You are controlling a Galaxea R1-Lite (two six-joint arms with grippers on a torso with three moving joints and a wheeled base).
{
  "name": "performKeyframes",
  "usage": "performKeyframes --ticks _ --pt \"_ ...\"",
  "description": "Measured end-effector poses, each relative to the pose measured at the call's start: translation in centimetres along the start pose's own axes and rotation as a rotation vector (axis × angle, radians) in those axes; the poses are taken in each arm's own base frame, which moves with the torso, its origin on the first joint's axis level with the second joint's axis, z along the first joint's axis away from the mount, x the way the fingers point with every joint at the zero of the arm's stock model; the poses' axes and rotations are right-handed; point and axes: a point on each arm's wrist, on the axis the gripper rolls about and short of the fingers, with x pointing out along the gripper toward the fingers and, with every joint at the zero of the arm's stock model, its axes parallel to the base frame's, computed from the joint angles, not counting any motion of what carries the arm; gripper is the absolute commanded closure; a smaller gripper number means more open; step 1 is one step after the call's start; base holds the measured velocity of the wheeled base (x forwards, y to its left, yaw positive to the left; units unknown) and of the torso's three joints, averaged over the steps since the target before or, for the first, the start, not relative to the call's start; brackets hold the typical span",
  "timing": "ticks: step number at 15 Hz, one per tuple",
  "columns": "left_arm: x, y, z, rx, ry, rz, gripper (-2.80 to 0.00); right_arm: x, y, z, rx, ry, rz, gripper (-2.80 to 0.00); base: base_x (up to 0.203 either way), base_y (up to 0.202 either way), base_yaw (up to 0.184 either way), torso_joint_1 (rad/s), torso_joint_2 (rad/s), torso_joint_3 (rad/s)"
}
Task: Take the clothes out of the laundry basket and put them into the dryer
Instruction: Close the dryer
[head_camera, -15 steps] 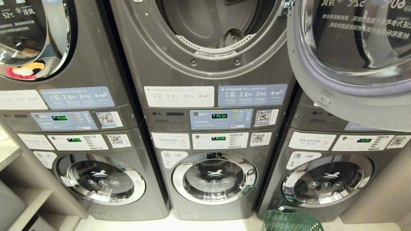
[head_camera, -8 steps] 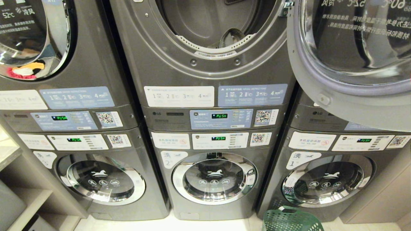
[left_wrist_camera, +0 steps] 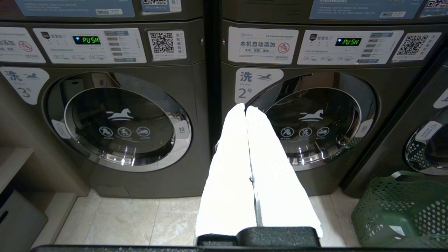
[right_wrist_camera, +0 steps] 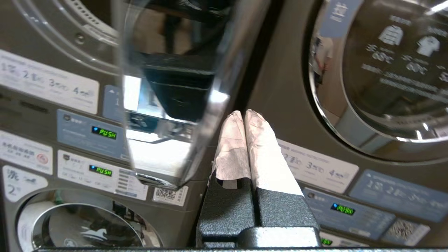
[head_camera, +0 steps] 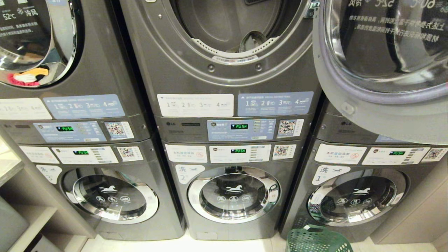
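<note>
Head view: the laundry basket (head_camera: 316, 239) sits bottom right on the floor, the dryer (head_camera: 231, 38) open at top center, no grippers showing. Left wrist view: left gripper (left_wrist_camera: 245, 108) pressed together mid-frame, basket lower right, well apart. Right wrist view: right gripper (right_wrist_camera: 244, 113) pressed together beside the dryer door (right_wrist_camera: 175, 91).

Green perforated plastic laundry basket (head_camera: 317, 240) cut off by the head view's bottom edge, only rim and handle cutout showing; contents not visible. Also clipped at the right and bottom edges of the left wrist view (left_wrist_camera: 402, 210). Grey middle dryer's open drum (head_camera: 231, 24) cropped at the top, interior mostly out of sight. Swung-open round glass dryer door (head_camera: 385, 63) running off the top and right edges, covering the machine behind. Small print on the white instruction labels (head_camera: 195, 105) unreadable.
</note>
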Motion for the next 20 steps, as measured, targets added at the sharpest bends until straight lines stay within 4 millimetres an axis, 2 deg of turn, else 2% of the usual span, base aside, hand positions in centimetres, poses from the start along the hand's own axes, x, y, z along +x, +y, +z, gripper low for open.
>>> performKeyframes --ticks 5,8,11,16,20 --pt "0.0 0.0 0.0 0.000 0.000 0.000 0.00 0.9 0.7 -0.3 -0.104 -0.056 0.262 0.00 0.000 0.000 0.000 0.000 0.00 0.000" --pt "0.0 0.0 0.0 0.000 0.000 0.000 0.00 2.6 1.3 -0.4 -0.134 -0.091 0.399 0.00 0.000 0.000 0.000 0.000 0.00 0.000" --pt "0.0 0.0 0.0 0.000 0.000 0.000 0.00 4.6 2.4 -0.4 -0.089 -0.096 0.481 0.00 0.000 0.000 0.000 0.000 0.00 0.000" --pt "0.0 0.0 0.0 0.000 0.000 0.000 0.00 8.9 6.3 -0.7 0.015 -0.078 0.569 0.00 0.000 0.000 0.000 0.000 0.00 0.000" --pt "0.0 0.0 0.0 0.000 0.000 0.000 0.00 12.6 10.5 -1.0 0.110 -0.081 0.631 0.00 0.000 0.000 0.000 0.000 0.00 0.000"
